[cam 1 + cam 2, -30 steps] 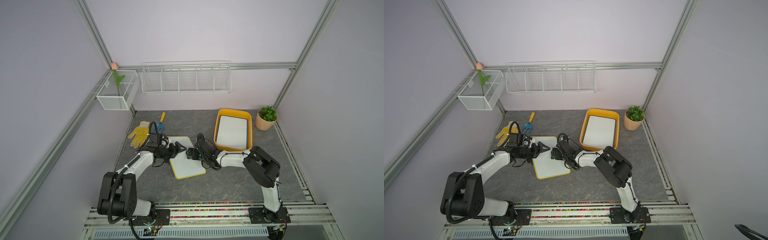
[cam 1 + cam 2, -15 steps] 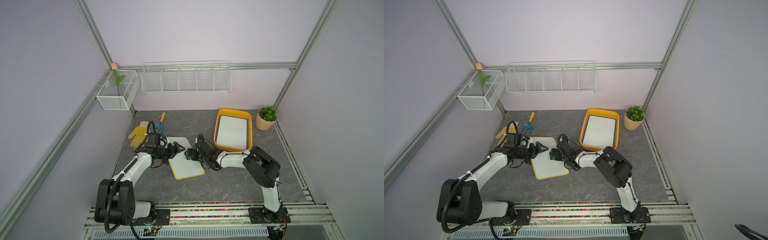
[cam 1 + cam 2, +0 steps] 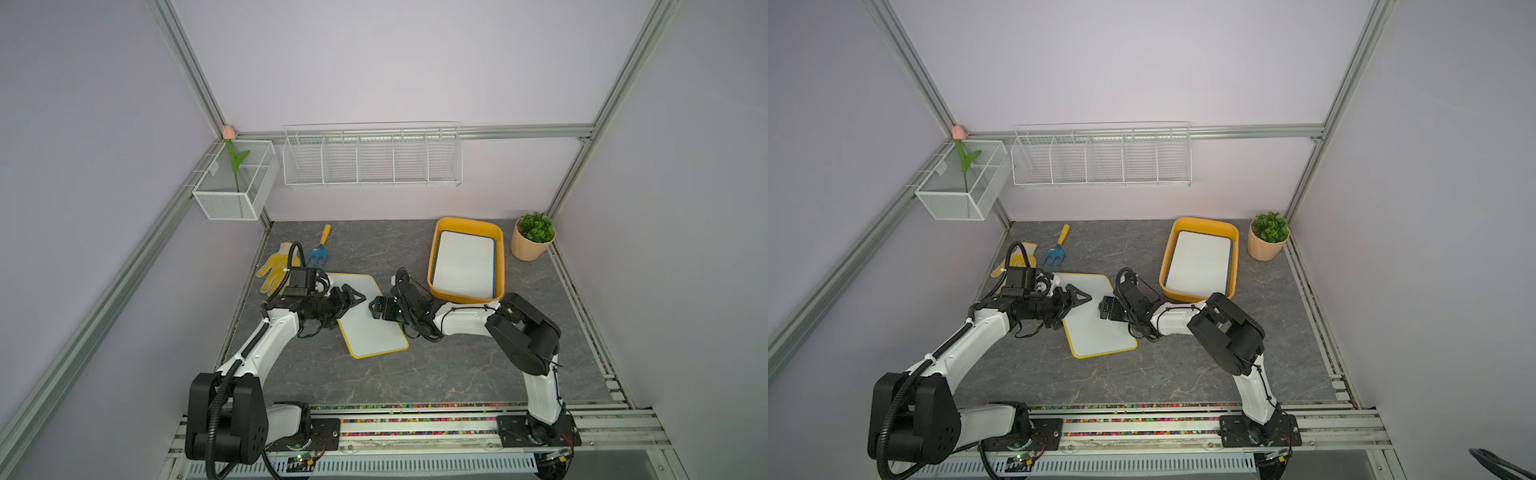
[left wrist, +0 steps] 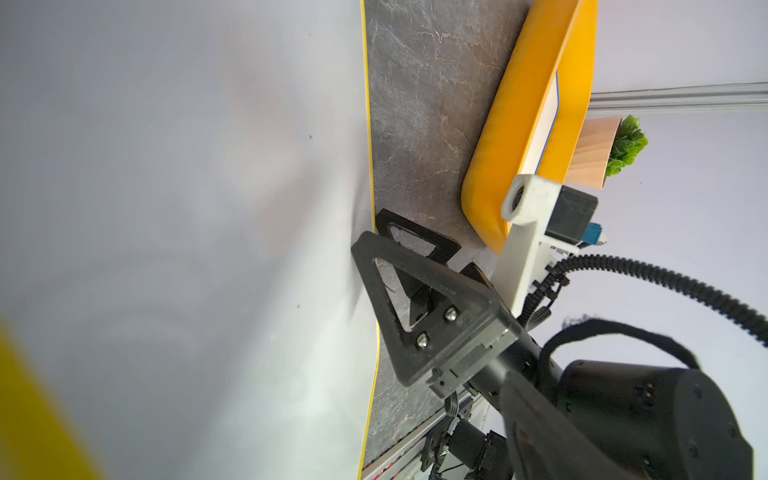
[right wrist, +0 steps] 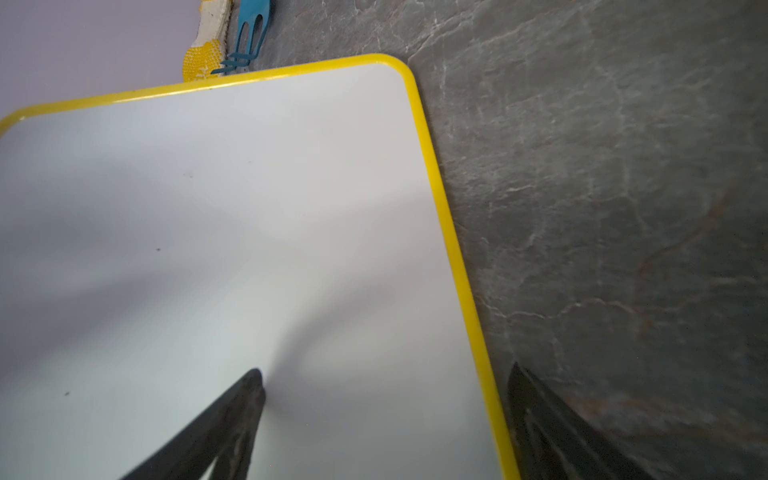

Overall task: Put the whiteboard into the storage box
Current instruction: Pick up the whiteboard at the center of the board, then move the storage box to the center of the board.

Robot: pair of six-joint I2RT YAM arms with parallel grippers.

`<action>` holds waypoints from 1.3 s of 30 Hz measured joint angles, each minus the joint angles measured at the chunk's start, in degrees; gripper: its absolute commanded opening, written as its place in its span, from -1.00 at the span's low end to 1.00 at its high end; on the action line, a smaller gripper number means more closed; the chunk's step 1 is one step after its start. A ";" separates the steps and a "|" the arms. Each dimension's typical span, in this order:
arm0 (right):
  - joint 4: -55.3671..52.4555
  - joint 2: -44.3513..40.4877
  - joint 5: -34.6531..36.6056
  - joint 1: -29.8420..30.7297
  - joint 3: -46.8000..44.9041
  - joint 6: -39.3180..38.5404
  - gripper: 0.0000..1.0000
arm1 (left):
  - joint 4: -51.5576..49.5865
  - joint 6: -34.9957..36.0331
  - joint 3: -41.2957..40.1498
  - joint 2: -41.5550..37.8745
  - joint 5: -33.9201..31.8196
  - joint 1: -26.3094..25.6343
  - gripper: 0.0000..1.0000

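Narrowing since a sec ago, your left gripper [image 3: 358, 297] sat at the edge of the flat yellow-framed whiteboard [image 3: 374, 328]; pickup possibly begun, can't tell grip. Right gripper [image 3: 372, 308] straddled opp. edge, jaws spread wide, empty. It lay near, not in, the shallow yellow-orange plastic storage box [image 3: 462, 296].

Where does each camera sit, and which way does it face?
Top views: above the robot's base, looking down on table, left gripper, right gripper, yellow whiteboard, storage box.
Left wrist: low beside that board, facing the right gripper and storage box.
Right wrist: over that board's edge, facing the glove; own fingers show.
Shared: both wrist views show that board.
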 measured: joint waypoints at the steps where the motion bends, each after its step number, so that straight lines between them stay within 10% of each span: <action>1: 0.11 0.00 -0.04 -0.07 -0.04 0.24 0.87 | -0.07 0.20 -0.02 0.02 -0.07 0.07 0.25; 16: 1.14 -1.97 0.68 -0.57 -2.84 1.88 0.87 | 1.73 -0.79 -1.42 0.20 -2.58 0.39 -1.00; 39: -23.76 -34.77 21.22 -0.59 -12.17 -16.20 0.84 | -8.22 10.14 12.00 -6.40 2.08 0.22 -1.00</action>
